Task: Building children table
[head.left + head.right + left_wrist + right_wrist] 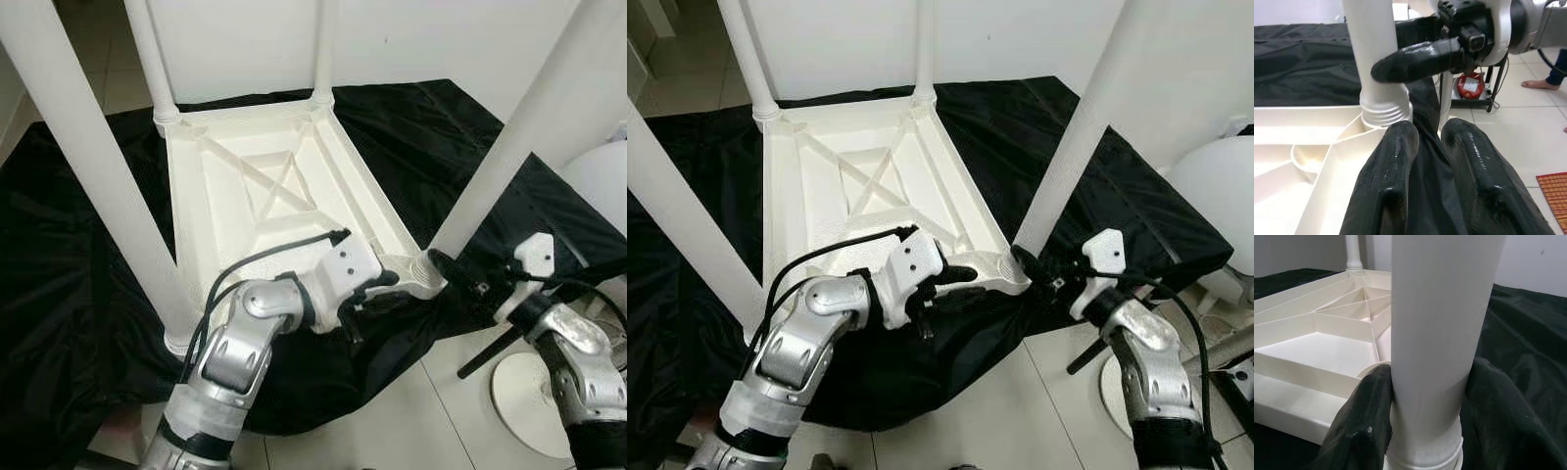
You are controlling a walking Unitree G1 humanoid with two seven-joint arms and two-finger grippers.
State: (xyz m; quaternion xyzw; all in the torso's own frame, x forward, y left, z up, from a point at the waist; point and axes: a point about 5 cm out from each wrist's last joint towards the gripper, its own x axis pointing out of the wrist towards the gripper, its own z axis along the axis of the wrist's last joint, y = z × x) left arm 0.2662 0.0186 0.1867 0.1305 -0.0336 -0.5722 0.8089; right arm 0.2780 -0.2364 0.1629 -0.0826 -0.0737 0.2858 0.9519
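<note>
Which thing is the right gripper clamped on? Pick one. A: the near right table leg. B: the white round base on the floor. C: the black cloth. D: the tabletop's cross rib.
A: the right gripper's black fingers press either side of the white table leg near its socket.

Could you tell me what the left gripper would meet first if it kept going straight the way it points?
Most likely the base of the near right table leg, straight beyond the left gripper, where the right gripper already clamps it.
</note>
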